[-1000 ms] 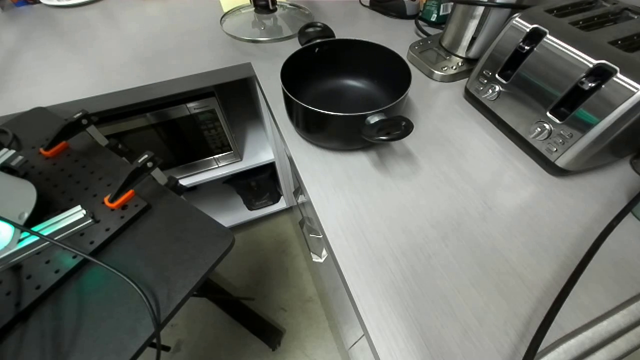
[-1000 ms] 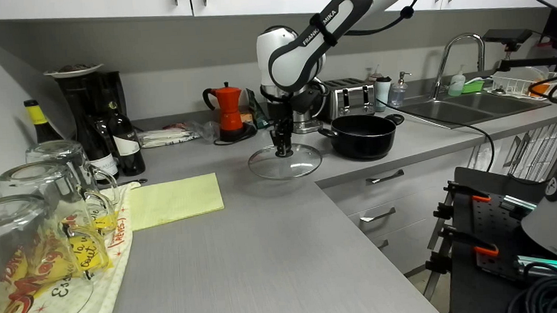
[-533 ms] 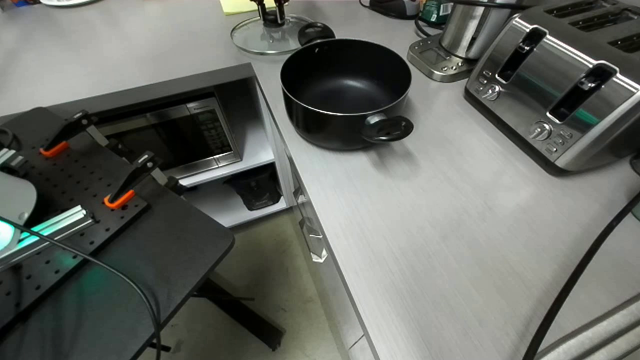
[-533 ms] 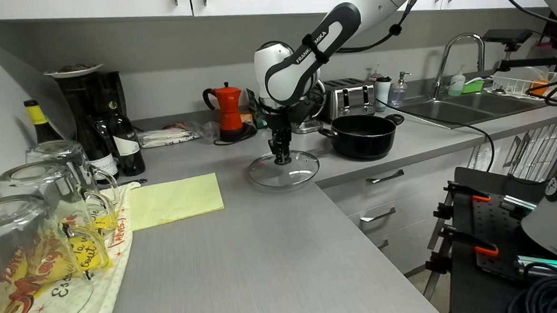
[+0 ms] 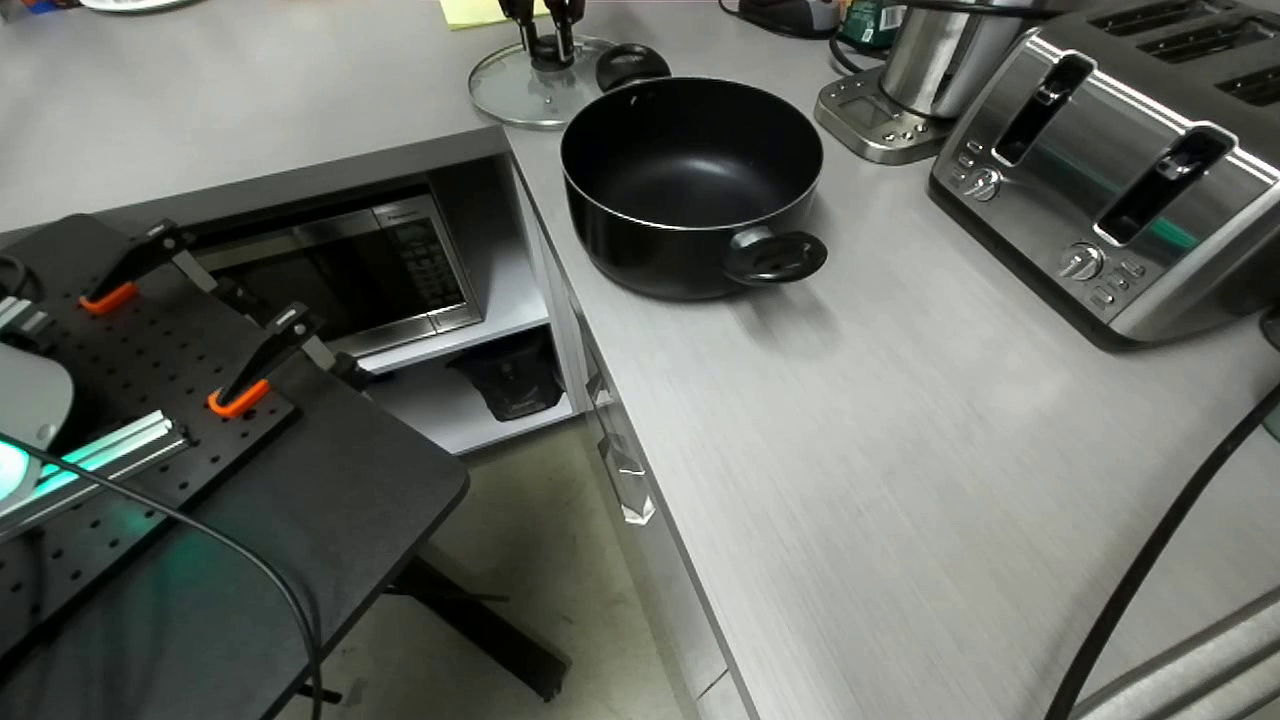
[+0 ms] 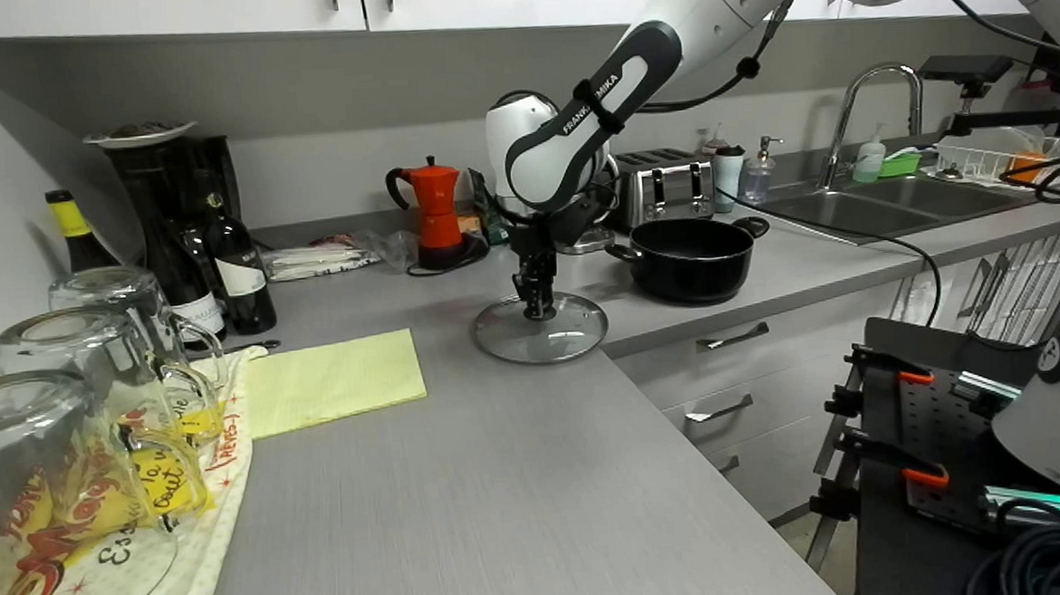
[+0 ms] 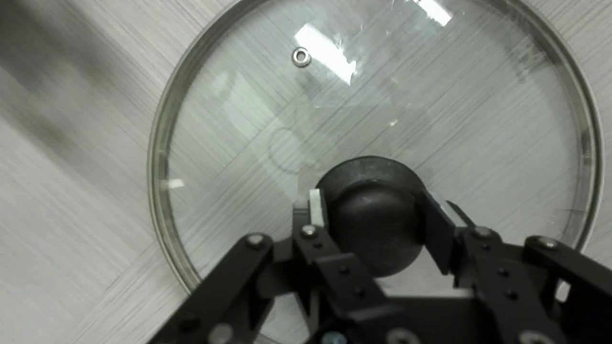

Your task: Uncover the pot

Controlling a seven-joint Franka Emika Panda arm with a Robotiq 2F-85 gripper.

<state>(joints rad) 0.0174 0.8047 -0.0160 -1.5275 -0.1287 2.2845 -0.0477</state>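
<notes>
Near the round black pot [image 5: 655,250] (already uncovered), our black two-fingered gripper [image 7: 375,215] pinches the black knob [image 7: 375,229] of a round glass lid [image 6: 541,340] we should settle flat before releasing.

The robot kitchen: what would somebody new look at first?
Probably the white arm, reaching in from the upper right of an exterior view, its gripper closed on the knob of the lid. Next, perhaps the black pot, uncovered beside the lid. The bright red coffee pot, left of the arm in the same view, might catch eyes too.
</notes>
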